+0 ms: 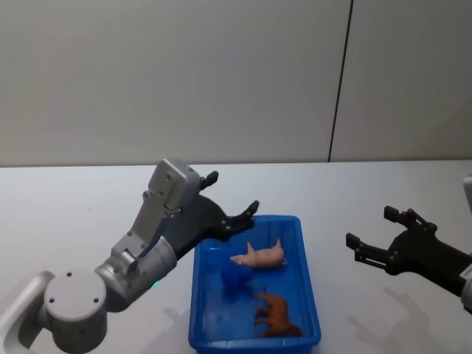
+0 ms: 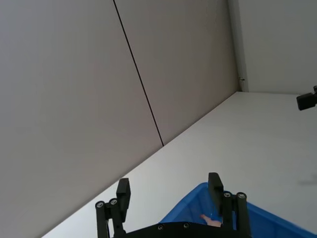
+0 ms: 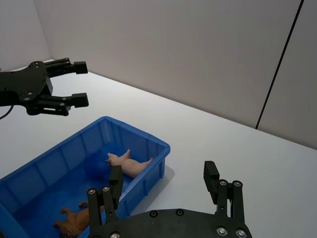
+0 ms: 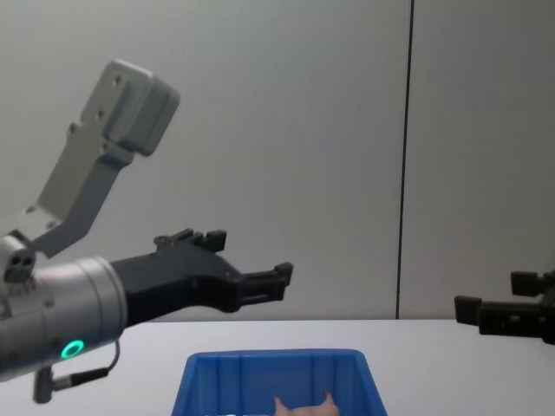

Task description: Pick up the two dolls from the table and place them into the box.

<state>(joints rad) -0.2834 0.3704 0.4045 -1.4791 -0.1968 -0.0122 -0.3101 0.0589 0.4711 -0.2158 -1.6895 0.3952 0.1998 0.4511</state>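
Observation:
Both dolls lie inside the blue box: a pale pink doll toward the far end and a brown doll toward the near end. My left gripper hovers open and empty above the box's far left corner. To the right of the box, my right gripper is open and empty above the table. The right wrist view has the right gripper in front, with the box, pink doll, brown doll and left gripper beyond. The chest view shows the left gripper over the box.
A plain grey wall with a dark vertical seam stands behind the table. Bare tabletop lies on both sides of the box and behind it.

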